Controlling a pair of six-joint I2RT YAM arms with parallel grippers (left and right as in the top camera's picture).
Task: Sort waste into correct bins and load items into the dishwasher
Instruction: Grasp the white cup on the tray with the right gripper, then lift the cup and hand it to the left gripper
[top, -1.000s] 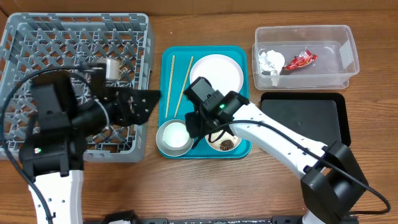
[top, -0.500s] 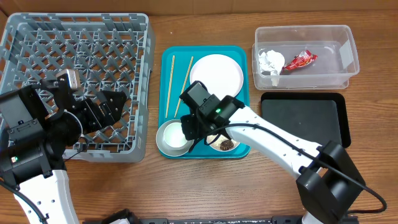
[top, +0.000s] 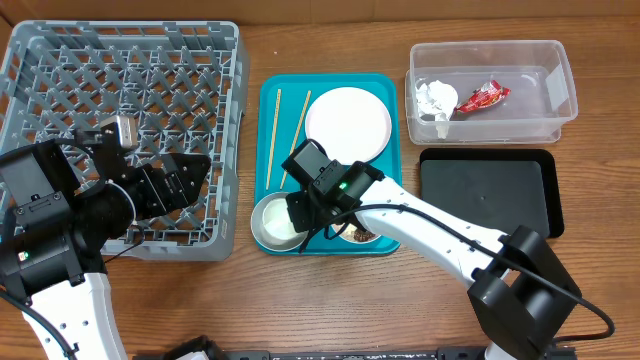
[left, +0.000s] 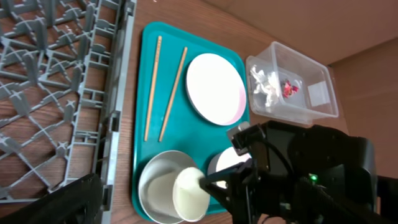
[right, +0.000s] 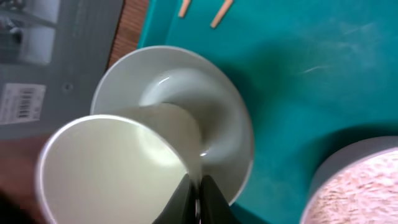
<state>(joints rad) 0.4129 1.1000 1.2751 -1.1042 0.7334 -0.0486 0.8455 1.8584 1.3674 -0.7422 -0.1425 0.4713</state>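
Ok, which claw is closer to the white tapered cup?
Right. The right claw pinches the rim of the white tapered cup over the pale grey bowl; the left claw is apart, above the grey lattice dish rack.

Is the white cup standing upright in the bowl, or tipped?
Tipped: the cup leans inside the grey bowl, its mouth angled sideways, rim pinched by the right end effector.

— Entry one, overhead?
— Fixed high, facing straight down, far off. Takes in the whole worktop (top: 320, 45), dish rack (top: 130, 70) to clear tub (top: 520, 125).
— Entry two, left wrist?
— Above the rack's right edge, angled across the teal tray (left: 186, 137) toward the tub; middle distance.
— Entry three, right wrist?
— Very near, looking down into cup (right: 106, 168) and bowl (right: 217, 112).
— Shared ground?
— Cup, bowl and that tray corner, in all three.
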